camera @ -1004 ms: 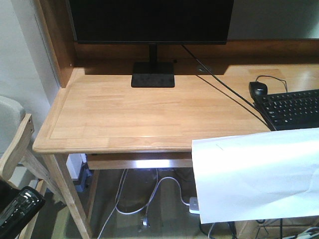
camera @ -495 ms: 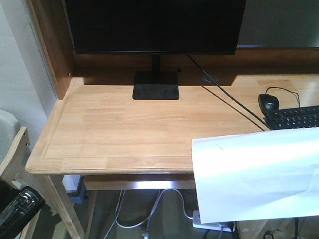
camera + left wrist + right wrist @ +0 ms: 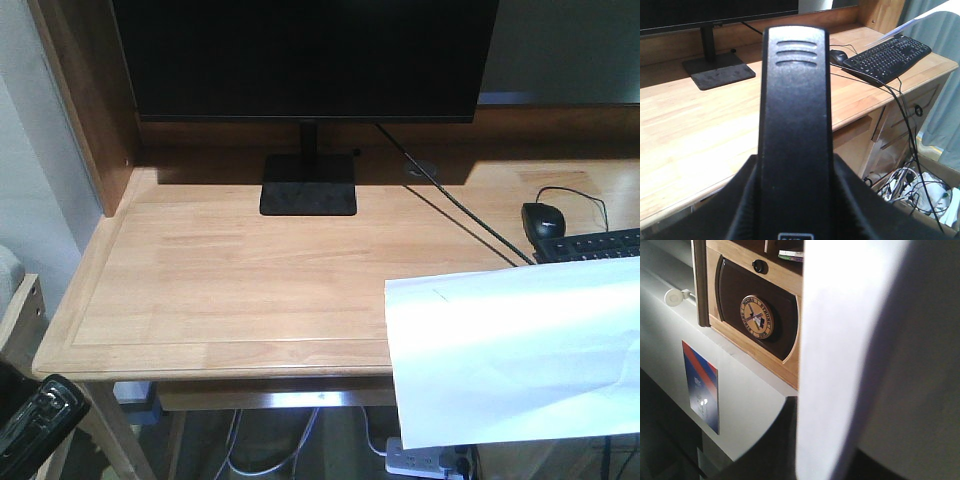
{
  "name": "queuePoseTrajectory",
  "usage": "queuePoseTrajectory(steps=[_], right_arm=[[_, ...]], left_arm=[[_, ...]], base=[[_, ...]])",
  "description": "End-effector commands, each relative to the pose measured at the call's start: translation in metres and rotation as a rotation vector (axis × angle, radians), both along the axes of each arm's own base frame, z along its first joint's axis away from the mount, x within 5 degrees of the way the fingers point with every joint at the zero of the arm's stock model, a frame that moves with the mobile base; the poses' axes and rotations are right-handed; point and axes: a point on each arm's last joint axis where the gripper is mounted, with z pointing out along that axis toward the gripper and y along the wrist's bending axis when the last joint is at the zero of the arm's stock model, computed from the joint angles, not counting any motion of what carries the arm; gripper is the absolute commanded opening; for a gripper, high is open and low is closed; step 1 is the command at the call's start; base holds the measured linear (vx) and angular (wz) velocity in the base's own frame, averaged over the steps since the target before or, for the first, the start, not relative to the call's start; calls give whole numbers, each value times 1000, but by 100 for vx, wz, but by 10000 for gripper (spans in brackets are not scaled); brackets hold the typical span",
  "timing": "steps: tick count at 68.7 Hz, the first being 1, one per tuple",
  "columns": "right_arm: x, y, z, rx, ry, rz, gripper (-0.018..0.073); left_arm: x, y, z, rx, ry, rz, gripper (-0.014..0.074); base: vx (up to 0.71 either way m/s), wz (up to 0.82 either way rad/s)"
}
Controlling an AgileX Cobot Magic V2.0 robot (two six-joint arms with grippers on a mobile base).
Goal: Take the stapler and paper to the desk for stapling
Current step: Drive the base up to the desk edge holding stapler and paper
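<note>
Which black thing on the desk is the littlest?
The mouse, the rounded one beside the keyboard; the keyboard and the monitor stand are both much bigger.

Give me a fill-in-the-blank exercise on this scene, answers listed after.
The monitor stands on the light-wood ____.
Next to the keyboard lies a black computer ____.
The left wrist view is filled by a long black ____.
The front view's lower right is covered by a white sheet of ____.
Missing words: desk; mouse; stapler; paper.
</note>
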Motion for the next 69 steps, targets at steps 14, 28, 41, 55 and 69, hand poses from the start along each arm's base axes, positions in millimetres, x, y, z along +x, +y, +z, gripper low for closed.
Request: queuePoseTrajectory(steps=[14, 28, 41, 55, 69], right_arm=[[-2, 0, 3, 4, -50, 3, -2], [-2, 0, 3, 4, -50, 3, -2], [-2, 0, 3, 4, -50, 3, -2], [-2, 0, 3, 4, -50, 3, -2], [-2, 0, 3, 4, -50, 3, -2]], left_arm=[[2, 0, 19, -91, -99, 15, -7], [2, 0, 19, -91, -99, 15, -7], [2, 0, 19, -91, -99, 15, -7], [2, 0, 19, -91, -99, 15, -7], [2, 0, 19, -91, -99, 15, -7]], base=[[8, -2], [8, 0], [7, 1], [5, 2], [3, 0]])
